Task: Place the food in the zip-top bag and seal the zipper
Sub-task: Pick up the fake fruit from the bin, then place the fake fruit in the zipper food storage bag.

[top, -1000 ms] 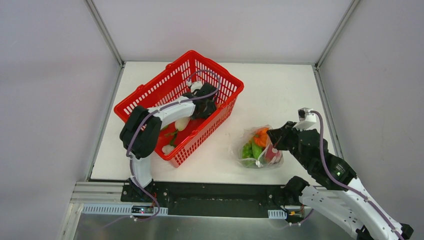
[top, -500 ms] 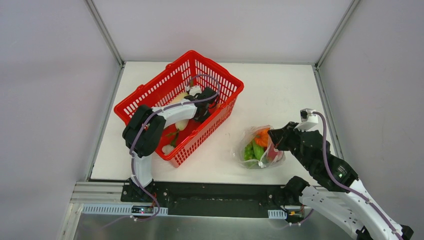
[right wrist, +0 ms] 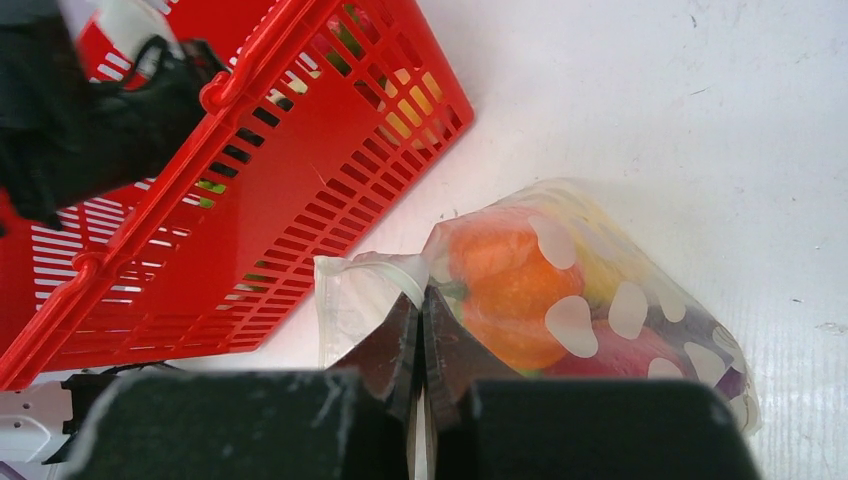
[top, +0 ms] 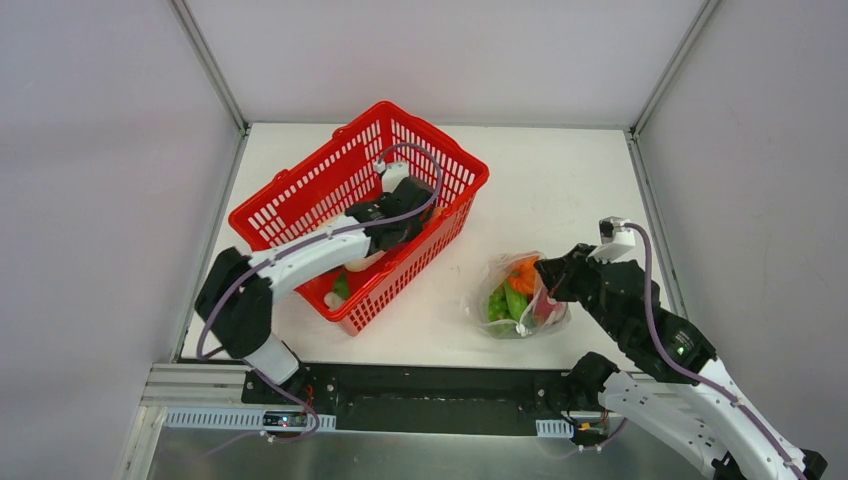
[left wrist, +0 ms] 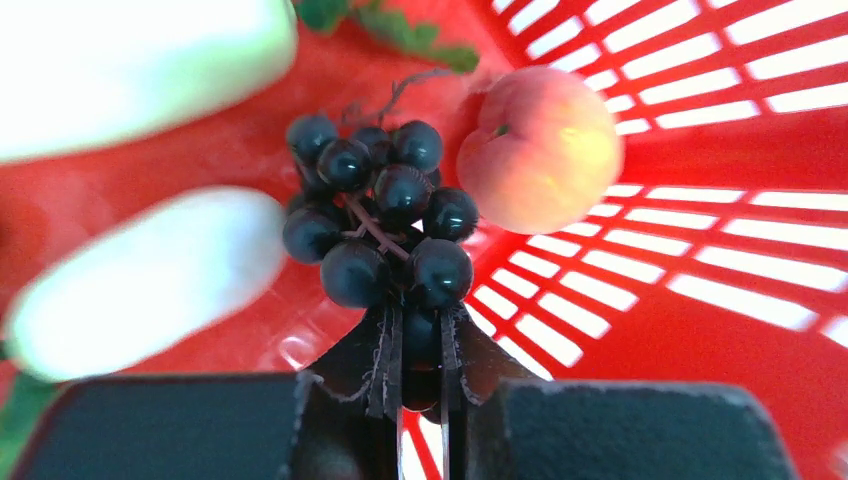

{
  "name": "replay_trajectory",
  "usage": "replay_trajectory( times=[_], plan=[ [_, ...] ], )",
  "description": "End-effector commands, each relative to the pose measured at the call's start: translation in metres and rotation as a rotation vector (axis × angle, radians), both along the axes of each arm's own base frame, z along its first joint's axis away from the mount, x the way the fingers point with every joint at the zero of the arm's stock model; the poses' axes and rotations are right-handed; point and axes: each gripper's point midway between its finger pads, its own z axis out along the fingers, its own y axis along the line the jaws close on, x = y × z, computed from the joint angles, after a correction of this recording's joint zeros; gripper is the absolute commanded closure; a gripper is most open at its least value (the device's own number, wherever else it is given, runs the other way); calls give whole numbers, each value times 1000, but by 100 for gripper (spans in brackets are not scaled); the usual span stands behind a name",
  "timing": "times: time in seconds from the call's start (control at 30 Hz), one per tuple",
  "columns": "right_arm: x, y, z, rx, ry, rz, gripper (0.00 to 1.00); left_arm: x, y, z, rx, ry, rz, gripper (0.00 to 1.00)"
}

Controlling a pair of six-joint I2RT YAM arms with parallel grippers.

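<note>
Grapes [left wrist: 375, 225] sit in the basket [left wrist: 700, 330] beside a peach [left wrist: 540, 150] and two radishes [left wrist: 150, 280], the left gripper [left wrist: 420, 318] clamped on the stem of the bunch. Right gripper [right wrist: 420, 300] is pinched shut on the open rim of the bag [right wrist: 620, 310], which lies on the table [right wrist: 700, 120] right of the basket, holding orange, green and red food [right wrist: 500, 290].

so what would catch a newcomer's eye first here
First comes the bright red slotted plastic basket at left in the overhead view, where the left gripper pinches a dark purple toy grape bunch beside a peach-coloured toy fruit. To the right, the right gripper holds the edge of a clear polka-dot plastic bag stuffed with orange, green and red toy food.
</note>
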Motion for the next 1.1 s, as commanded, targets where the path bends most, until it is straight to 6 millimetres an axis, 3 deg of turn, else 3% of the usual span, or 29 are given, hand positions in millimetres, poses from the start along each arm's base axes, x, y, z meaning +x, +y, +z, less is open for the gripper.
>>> replay_trajectory(
  times=[0.0,0.3,0.57,0.73,0.87,1.07],
  plan=[
    [2,14,21,78,-43,40,100,-15,5,65,-10,-121,-95,100],
    [3,20,22,97,-43,52,100,-46,15,107,-81,-183,-211,100],
    [1,23,22,114,-39,69,100,-81,36,140,-199,-285,-263,100],
    [1,27,23,133,-41,77,100,-107,33,179,-315,-394,-385,100],
    [2,29,23,142,-44,85,100,-122,41,197,-326,-413,-420,100],
    [2,31,23,143,-40,88,100,-146,21,217,-410,-417,-575,100]
  ],
)
